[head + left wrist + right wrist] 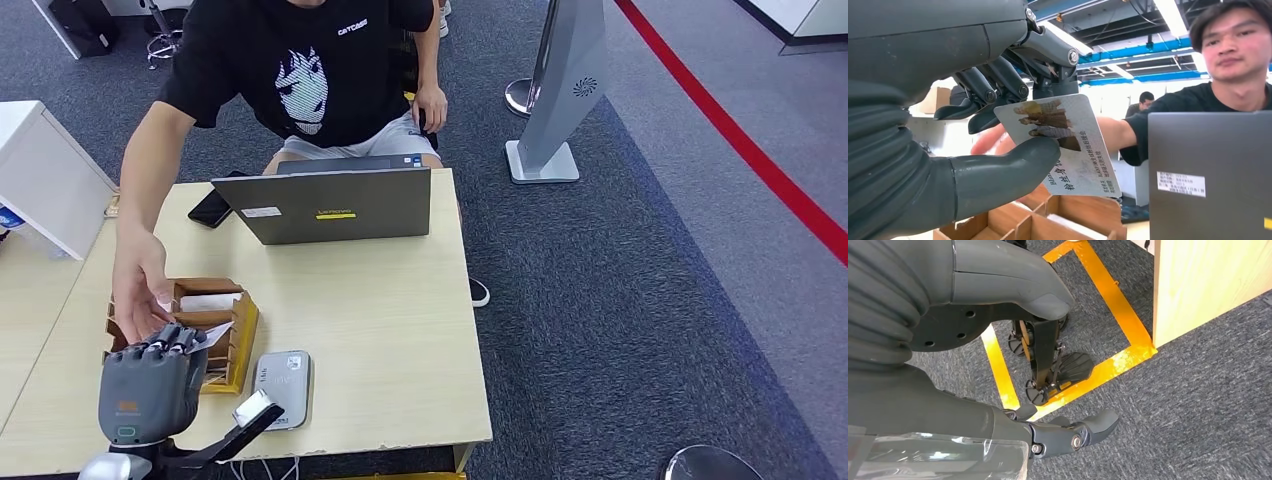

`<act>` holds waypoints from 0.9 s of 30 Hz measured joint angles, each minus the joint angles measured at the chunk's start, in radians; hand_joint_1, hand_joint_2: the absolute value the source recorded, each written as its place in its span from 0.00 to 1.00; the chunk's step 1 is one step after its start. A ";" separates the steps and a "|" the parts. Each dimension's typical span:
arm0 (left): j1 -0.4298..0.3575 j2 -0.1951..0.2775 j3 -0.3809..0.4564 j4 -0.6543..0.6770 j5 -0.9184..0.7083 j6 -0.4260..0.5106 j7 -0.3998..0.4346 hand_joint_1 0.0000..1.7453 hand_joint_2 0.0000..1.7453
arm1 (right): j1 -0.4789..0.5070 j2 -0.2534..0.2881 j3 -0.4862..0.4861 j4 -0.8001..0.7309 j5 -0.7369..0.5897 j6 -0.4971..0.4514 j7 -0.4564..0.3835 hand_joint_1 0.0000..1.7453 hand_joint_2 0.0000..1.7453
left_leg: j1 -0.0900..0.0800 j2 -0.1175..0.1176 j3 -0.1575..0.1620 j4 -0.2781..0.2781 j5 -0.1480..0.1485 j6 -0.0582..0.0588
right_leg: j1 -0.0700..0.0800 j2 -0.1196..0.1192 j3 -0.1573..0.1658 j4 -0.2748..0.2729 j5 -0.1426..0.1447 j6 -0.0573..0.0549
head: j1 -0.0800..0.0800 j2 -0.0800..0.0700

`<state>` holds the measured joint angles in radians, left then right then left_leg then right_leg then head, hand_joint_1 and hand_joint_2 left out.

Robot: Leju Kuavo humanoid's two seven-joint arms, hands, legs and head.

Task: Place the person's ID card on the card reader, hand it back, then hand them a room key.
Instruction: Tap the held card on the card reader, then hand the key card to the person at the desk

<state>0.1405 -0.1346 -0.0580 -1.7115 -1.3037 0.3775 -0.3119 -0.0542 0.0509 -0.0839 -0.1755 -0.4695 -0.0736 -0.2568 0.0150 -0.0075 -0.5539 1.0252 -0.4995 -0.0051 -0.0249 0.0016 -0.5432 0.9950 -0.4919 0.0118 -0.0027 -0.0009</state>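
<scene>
ID card (1063, 145) sits pinched between the thumb and fingers (998, 92) of the left hand (150, 385), raised above the wooden organizer (225, 335) where the person's hand (140, 285) reaches for it. Judging by this, either pickup or hand-back is underway; the card reader (283, 388) lies bare on the desk (380, 340), and the room key remains. Right hand (998, 340) hangs loosely open over the carpet, holding nothing.
</scene>
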 joint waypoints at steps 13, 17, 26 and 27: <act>-0.002 -0.016 0.117 -0.079 0.147 0.006 -0.026 1.00 1.00 | 0.000 0.001 0.000 0.000 0.014 -0.003 0.014 0.00 1.00 | 0.000 0.000 0.000 0.000 0.000 0.000 | 0.000 0.000 0.000 0.000 0.000 0.000 | 0.000 0.000; -0.002 -0.033 0.194 -0.132 0.224 -0.013 -0.052 1.00 1.00 | 0.000 0.001 -0.004 0.000 0.016 -0.010 0.018 0.00 1.00 | 0.000 0.000 0.000 0.000 0.000 0.000 | 0.000 0.000 0.000 0.000 0.000 0.000 | 0.000 0.000; -0.003 -0.085 0.328 -0.195 0.323 -0.082 -0.125 0.00 1.00 | 0.000 0.001 -0.012 0.000 0.019 -0.015 0.019 0.00 1.00 | 0.000 0.000 0.000 0.000 0.000 0.000 | 0.000 0.000 0.000 0.000 0.000 0.000 | 0.000 0.000; -0.002 -0.091 0.334 -0.196 0.326 -0.090 -0.130 0.00 1.00 | 0.000 0.001 -0.014 0.000 0.020 -0.015 0.019 0.00 1.00 | 0.000 0.000 0.000 0.000 0.000 0.000 | 0.000 0.000 0.000 0.000 0.000 0.000 | 0.000 0.000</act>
<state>0.1380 -0.2254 0.2756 -1.9072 -0.9776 0.2873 -0.4419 -0.0546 0.0515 -0.0975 -0.1755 -0.4500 -0.0885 -0.2380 0.0149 -0.0074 -0.5540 1.0252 -0.4996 -0.0051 -0.0249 0.0016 -0.5433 0.9950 -0.4919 0.0118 -0.0027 -0.0008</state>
